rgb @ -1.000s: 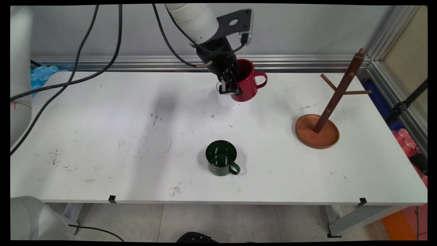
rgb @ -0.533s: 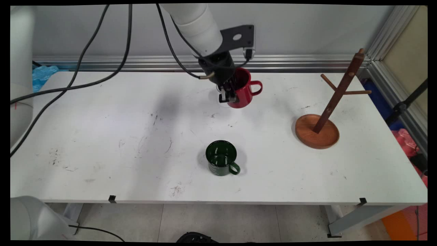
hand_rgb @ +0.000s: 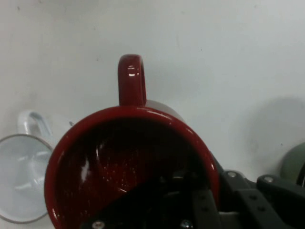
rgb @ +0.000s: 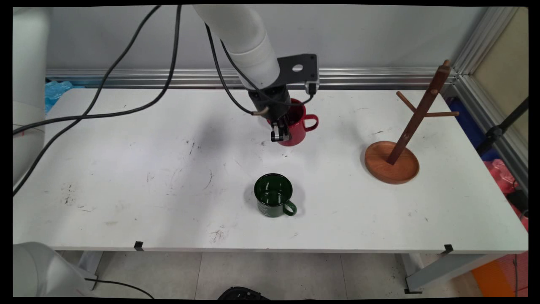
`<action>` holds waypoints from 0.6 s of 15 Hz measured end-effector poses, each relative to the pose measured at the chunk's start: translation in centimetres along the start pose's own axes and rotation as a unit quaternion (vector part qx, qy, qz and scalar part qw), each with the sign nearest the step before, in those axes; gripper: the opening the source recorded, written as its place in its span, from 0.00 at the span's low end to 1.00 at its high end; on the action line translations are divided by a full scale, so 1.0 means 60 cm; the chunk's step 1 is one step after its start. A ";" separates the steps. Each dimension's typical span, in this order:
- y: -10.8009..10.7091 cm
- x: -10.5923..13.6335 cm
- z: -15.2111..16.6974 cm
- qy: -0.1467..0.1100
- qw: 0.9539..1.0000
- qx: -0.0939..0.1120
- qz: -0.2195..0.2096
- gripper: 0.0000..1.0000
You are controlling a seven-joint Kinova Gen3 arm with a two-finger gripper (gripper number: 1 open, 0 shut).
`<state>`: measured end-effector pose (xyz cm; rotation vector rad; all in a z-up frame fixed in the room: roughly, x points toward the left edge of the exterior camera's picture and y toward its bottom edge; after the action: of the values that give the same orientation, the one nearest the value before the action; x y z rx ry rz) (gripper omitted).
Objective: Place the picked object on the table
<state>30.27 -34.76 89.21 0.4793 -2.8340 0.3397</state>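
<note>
A red mug point(rgb: 296, 126) hangs low over the back middle of the white table point(rgb: 126, 190), its handle pointing right. My gripper point(rgb: 280, 134) is shut on the mug's near-left rim, one finger inside and one outside. In the hand view the red mug point(hand_rgb: 128, 162) fills the centre with its handle up, and my gripper point(hand_rgb: 202, 195) clamps its lower right rim. A white mug point(hand_rgb: 24, 176) stands just left of it; in the main view my arm hides that mug. A dark green mug point(rgb: 274, 195) stands nearer the front.
A wooden mug tree point(rgb: 415, 116) on a round wooden base point(rgb: 391, 169) stands at the right of the table. Black cables point(rgb: 105, 114) hang over the left half. The green mug's edge point(hand_rgb: 294, 162) shows at the hand view's right.
My gripper has come down and toward the table's near side with the red mug held in it. The white mug is now hidden behind my arm.
</note>
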 end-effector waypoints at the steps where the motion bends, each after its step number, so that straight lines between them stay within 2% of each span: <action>1: 0.002 0.002 0.008 -0.005 1.000 -0.001 -0.004 0.00; 9: 0.014 0.015 0.044 -0.034 0.999 -0.007 -0.029 0.00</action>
<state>28.61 -34.94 86.85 0.5803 -2.8794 0.2983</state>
